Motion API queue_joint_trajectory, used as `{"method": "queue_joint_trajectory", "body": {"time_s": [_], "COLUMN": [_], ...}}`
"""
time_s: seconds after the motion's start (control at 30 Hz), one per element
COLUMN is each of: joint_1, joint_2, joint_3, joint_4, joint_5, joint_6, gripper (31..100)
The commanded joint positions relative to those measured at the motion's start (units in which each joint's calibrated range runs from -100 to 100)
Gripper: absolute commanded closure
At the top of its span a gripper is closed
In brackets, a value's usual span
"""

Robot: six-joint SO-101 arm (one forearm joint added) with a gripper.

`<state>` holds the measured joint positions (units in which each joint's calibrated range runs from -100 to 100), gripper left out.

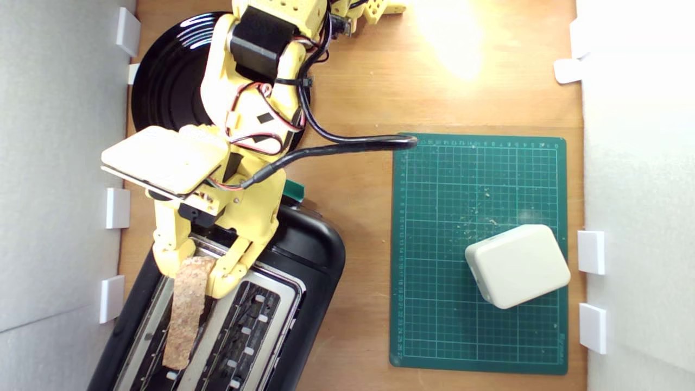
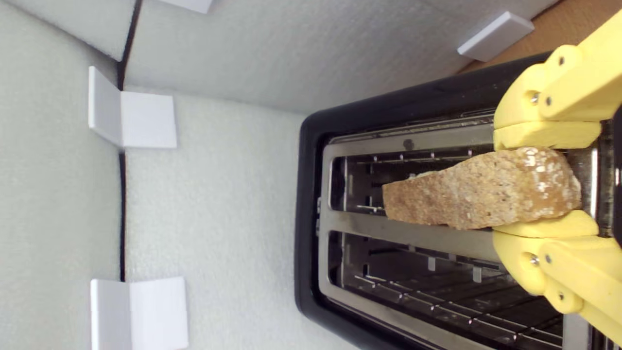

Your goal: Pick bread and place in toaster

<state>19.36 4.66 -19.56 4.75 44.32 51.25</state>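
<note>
Pick complete; placement under way, not finished. The gripper (image 1: 196,271) is clenched on the bread (image 1: 187,312), crust edge up, over the toaster (image 1: 312,255) at 7 o'clock in the exterior view. The slice sits in line with the slot nearer the foam wall; insertion depth cannot be judged. Lowering and release remain. The other slot is empty. The black plate (image 1: 163,76) at 11 o'clock shows nothing on it.
</note>
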Motion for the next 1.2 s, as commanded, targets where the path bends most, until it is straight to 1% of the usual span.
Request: {"method": "queue_joint_trajectory", "body": {"time_s": [0.0, 0.17, 0.23, 0.33, 0.4, 0.47, 0.67, 0.77, 0.9, 1.1, 1.17], "joint_1": [-0.4, -0.5, -0.3, -0.4, -0.3, -0.3, 0.2, 0.5, 1.3, 1.3, 1.4], "joint_2": [1.0, 3.6, 4.5, 5.9, 6.5, 6.9, 7.1, 6.4, 5.3, -3.8, -8.1], "joint_3": [-1.9, -1.9, -1.9, -1.8, -1.8, -1.8, -1.8, -1.8, -1.9, -2.2, -2.2], "joint_4": [-0.4, -0.8, -3.3, -4.5, -4.5, -4.5, -4.5, -4.4, -4.6, -4.7, -4.2], "joint_5": [0.2, 0.2, 0.2, 0.2, 0.2, 0.2, 0.2, 0.2, 0.2, 0.2, 0.1], "joint_6": [-0.1, -0.2, 0.1, 1.1, 1.3, 1.3, 1.3, 1.4, 1.5, 1.5, 2.2], "gripper": [68.9, 68.5, 68.4, 68.4, 68.2, 65.6, 51.5, 47.7, 47.4, 47.6, 47.7]}}
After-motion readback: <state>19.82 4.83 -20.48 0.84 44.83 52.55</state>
